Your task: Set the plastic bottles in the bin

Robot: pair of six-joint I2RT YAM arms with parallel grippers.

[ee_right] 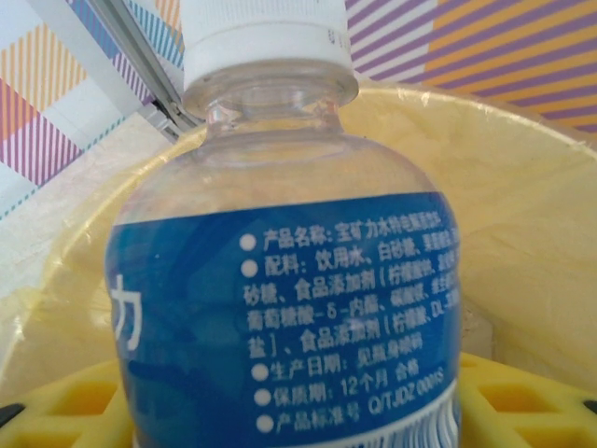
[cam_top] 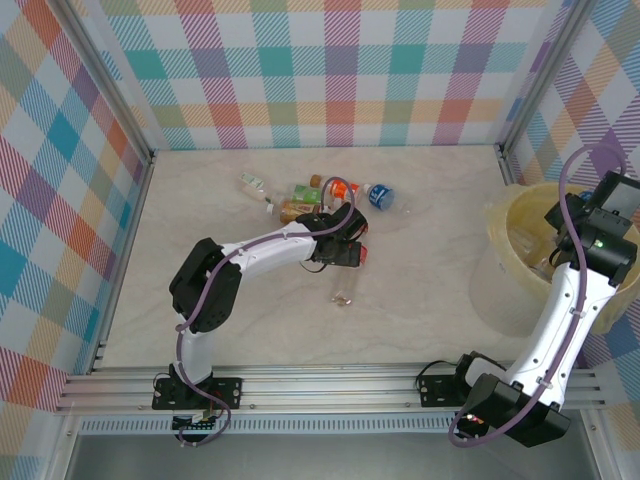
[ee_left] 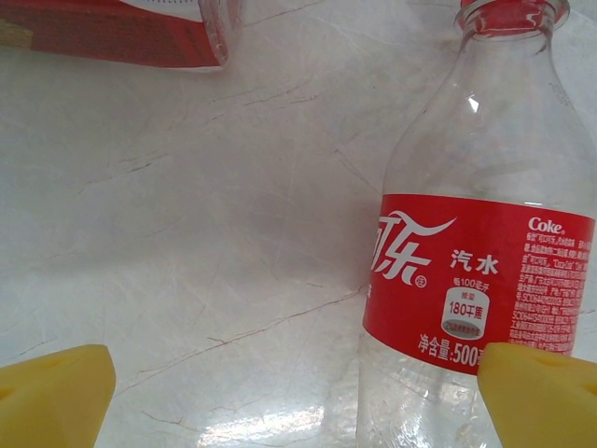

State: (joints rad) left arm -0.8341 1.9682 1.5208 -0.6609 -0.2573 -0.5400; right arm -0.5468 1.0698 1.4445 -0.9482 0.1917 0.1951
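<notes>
Yellow fingers of the left gripper stand wide apart, released, low over the pale marbled table; a clear Coke bottle with a red label lies just beside its right finger, ungripped; more plastic bottles cluster at mid-table; further right, the right gripper is clenched on a blue-labelled bottle with a white cap, over the pale yellow bag-lined bin

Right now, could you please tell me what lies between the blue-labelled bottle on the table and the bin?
In the top view that stretch is bare table: nothing lies between the blue-labelled bottle and the bin.
</notes>
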